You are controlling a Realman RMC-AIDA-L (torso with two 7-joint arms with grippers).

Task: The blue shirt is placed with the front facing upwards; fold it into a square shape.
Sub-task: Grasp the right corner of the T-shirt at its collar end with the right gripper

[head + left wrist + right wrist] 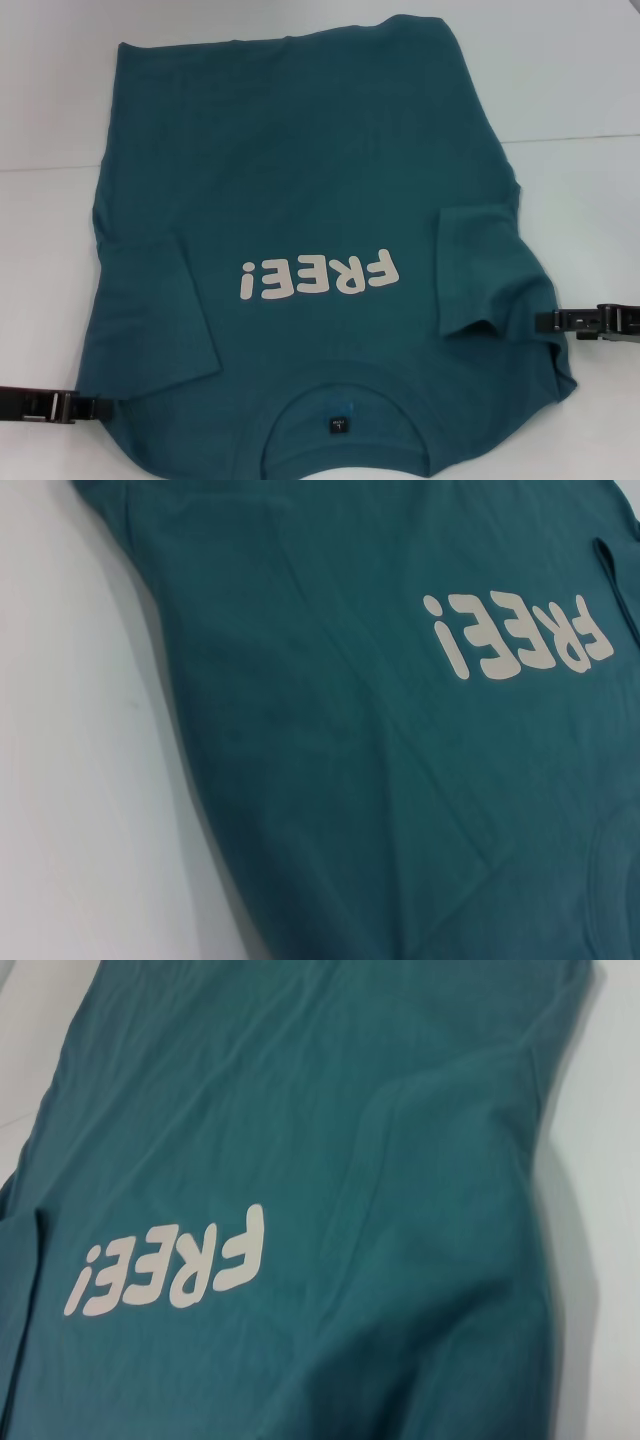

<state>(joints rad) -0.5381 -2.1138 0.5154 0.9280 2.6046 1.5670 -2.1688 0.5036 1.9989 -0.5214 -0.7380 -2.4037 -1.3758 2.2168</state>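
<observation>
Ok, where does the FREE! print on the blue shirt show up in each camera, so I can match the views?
Head view: the FREE! print sits centre, lower half, upside down on the blue shirt, just above the collar.
Left wrist view: the print is upper right.
Right wrist view: the print is lower left.
Shared landmark: the folded-in sleeve edge beside the print's "F".

The blue shirt (300, 180) is running off the head view's bottom edge at its collar. Both wrist views are cropping it heavily. The neck label (340, 423) is showing print too small to read.
</observation>
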